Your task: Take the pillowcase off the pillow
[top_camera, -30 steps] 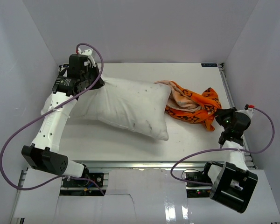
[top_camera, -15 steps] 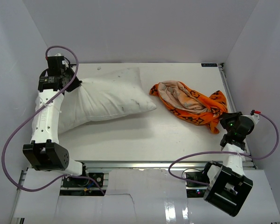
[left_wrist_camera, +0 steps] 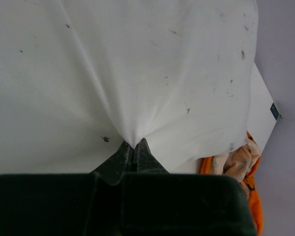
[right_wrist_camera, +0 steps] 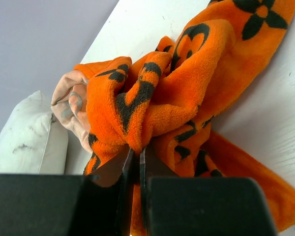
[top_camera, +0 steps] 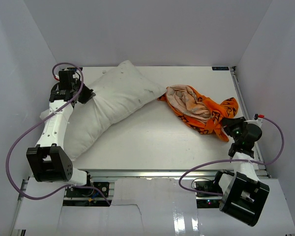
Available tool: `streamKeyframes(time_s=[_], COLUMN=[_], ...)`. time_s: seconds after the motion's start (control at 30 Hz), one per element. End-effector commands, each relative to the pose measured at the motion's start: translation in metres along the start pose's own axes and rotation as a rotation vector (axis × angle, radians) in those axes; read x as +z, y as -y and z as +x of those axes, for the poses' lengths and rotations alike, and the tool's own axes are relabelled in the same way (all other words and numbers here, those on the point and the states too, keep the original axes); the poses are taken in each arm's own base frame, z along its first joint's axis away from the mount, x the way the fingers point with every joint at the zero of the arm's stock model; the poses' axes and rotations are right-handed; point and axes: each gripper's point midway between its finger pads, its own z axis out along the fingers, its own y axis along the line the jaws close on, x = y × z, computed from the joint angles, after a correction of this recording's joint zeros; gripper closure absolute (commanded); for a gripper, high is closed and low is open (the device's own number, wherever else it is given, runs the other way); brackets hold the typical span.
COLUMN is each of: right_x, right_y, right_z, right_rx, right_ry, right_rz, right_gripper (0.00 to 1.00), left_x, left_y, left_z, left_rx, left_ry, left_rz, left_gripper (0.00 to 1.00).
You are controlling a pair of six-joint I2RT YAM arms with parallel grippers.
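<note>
**A:** What has your left gripper (left_wrist_camera: 134, 149) got?

**B:** Its jaws are pressed together on a pinch of the pillow (top_camera: 113, 98). From the wrist view I see the white fabric drawn to a point between the tips. The pinch is on the pillow's left edge, about halfway along.

**A:** And where does the pillow lie?

**B:** On the left half of the table (top_camera: 157, 142), slanting from the far middle down to the near left. It's bare white all over, with dark specks.

**A:** The pillowcase (top_camera: 201, 110)?

**B:** Off the pillow, in a crumpled orange heap on the right side, with its pale inside showing at the far-left end. That end sits just beside the pillow's right corner; I can't tell whether they touch.

**A:** Right gripper (right_wrist_camera: 136, 153)?

**B:** Closed on a fold at the near-right end of the pillowcase. I see the orange cloth bunched right at the tips, and the rest lies on the table beyond.
</note>
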Motion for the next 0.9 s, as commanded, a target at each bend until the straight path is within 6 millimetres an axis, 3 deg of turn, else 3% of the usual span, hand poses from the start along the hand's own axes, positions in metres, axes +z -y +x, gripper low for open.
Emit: streamKeyframes(time_s=[0.0, 0.27, 0.33, 0.37, 0.47, 0.6, 0.63, 0.73, 0.77, 0.83, 0.87], right_x=[-0.001, -0.002, -0.002, -0.002, -0.001, -0.003, -0.003, -0.005, -0.006, -0.01, -0.013], right_y=[-0.021, -0.025, -0.03, -0.037, -0.047, -0.07, -0.08, -0.093, -0.096, -0.098, -0.098], right_z=[-0.01, -0.003, 0.002, 0.007, 0.014, 0.018, 0.021, 0.027, 0.027, 0.024, 0.024], right_rx=[-0.032, -0.033, -0.043, -0.065, -0.111, -0.165, -0.183, -0.264, -0.282, -0.323, -0.326], right_ry=[0.039, 0.029, 0.009, -0.014, -0.053, -0.11, -0.143, -0.205, -0.213, -0.204, -0.214], right_rz=[-0.085, -0.109, -0.129, -0.157, -0.189, -0.261, -0.275, -0.258, -0.253, -0.234, -0.223], right_gripper=[0.92, 0.92, 0.87, 0.78, 0.66, 0.51, 0.39, 0.25, 0.18, 0.1, 0.04], left_x=[-0.035, -0.031, -0.028, -0.029, -0.026, -0.033, -0.032, -0.046, -0.052, -0.058, -0.064], left_y=[0.037, 0.026, 0.021, 0.025, 0.028, 0.052, 0.053, 0.078, 0.086, 0.092, 0.095], left_z=[-0.035, -0.036, -0.032, -0.034, -0.029, -0.025, -0.022, -0.021, -0.023, -0.022, -0.025], left_rx=[-0.072, -0.094, -0.1, -0.1, -0.095, -0.089, -0.091, -0.015, 0.012, 0.053, 0.066], left_ry=[0.174, 0.234, 0.23, 0.244, 0.226, 0.199, 0.193, 0.196, 0.199, 0.192, 0.205], left_rz=[0.144, 0.138, 0.135, 0.153, 0.193, 0.324, 0.338, 0.492, 0.526, 0.549, 0.558], left_gripper=[1.0, 1.0, 1.0, 1.0, 1.0, 1.0, 1.0, 1.0, 0.83, 0.68, 0.52])
